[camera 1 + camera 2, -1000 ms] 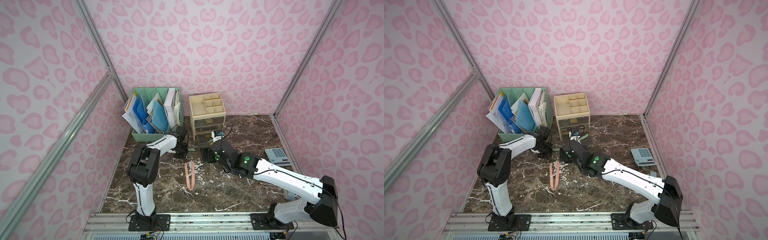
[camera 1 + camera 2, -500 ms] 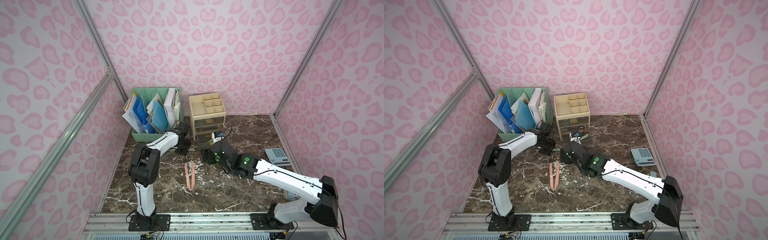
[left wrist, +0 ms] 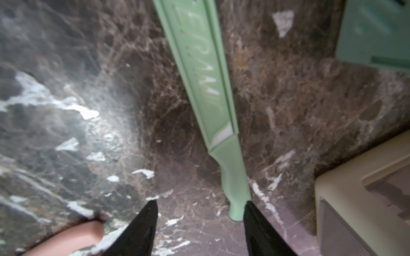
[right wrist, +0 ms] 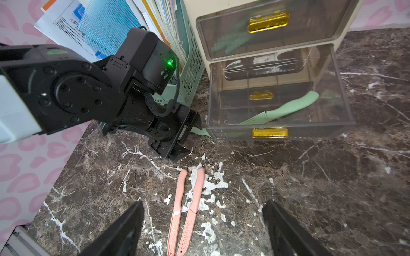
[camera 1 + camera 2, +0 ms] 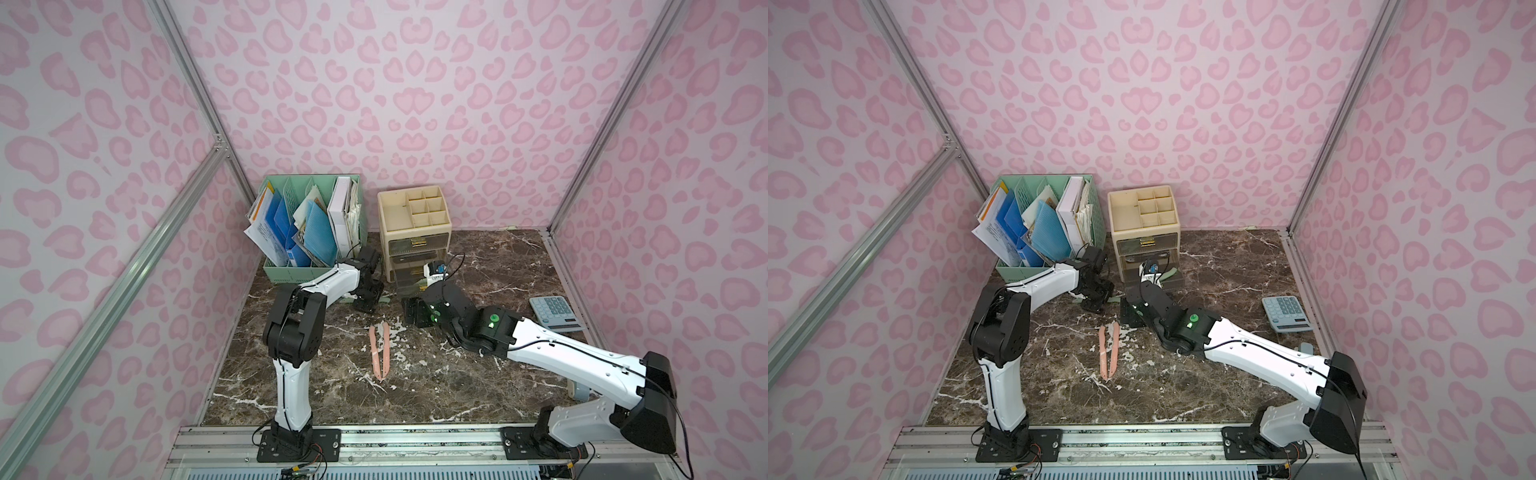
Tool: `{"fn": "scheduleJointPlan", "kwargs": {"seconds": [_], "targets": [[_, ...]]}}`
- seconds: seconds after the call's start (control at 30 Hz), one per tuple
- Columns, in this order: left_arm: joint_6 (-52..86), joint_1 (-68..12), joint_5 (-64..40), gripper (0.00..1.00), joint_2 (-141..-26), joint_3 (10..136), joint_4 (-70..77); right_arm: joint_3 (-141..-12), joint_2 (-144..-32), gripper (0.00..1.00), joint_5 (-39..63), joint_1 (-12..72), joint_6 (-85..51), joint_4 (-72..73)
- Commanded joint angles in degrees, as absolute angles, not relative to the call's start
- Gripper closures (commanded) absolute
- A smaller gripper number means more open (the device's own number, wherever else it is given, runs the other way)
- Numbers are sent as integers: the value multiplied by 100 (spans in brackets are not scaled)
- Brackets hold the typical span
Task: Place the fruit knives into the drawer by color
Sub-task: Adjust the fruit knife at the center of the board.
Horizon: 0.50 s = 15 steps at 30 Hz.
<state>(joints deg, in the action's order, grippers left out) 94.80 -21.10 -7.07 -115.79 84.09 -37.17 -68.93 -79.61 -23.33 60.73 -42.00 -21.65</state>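
Observation:
Two pink fruit knives (image 5: 380, 352) (image 5: 1108, 351) (image 4: 185, 212) lie side by side on the marble. My right gripper (image 4: 203, 204) (image 5: 411, 311) hangs open above their handles, touching neither. A mint green knife (image 3: 206, 88) (image 5: 1115, 300) lies flat on the table beside the drawer unit. My left gripper (image 3: 199, 204) (image 5: 368, 301) is open over its handle end, and one finger (image 3: 255, 219) is right against it. Another mint green knife (image 4: 288, 108) rests slantwise in the pulled-out middle drawer (image 4: 269, 133). Blurred greenish shapes show through the shut top drawer (image 4: 230, 42).
The cream drawer unit (image 5: 415, 245) with a divided top stands at the back. A green file rack (image 5: 307, 232) full of papers is just left of it, close behind my left arm. A calculator (image 5: 555, 311) lies by the right wall.
My left gripper has gone from shut to open over the mint green knife, which already lay on the marble. The right arm has hardly moved.

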Motion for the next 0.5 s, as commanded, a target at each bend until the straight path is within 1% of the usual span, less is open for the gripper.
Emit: {"fn": "scheduleJointPlan", "kwargs": {"seconds": [0.0,0.13,0.47], "targets": [[9578,-2096,-760,37,-11648,8544,-3765,-6897,-7935,12,-2437,6060,-4192,-2127],[9582,-2068,-774,37,-11725,8650,-3889,-6897,-7928,12,-2435,6040,-4186,-2122],[9410,-2040,-1042,38,-12032,9267,-5011,-6892,-7921,12,-2489,6012,-4192,-2074]]}}
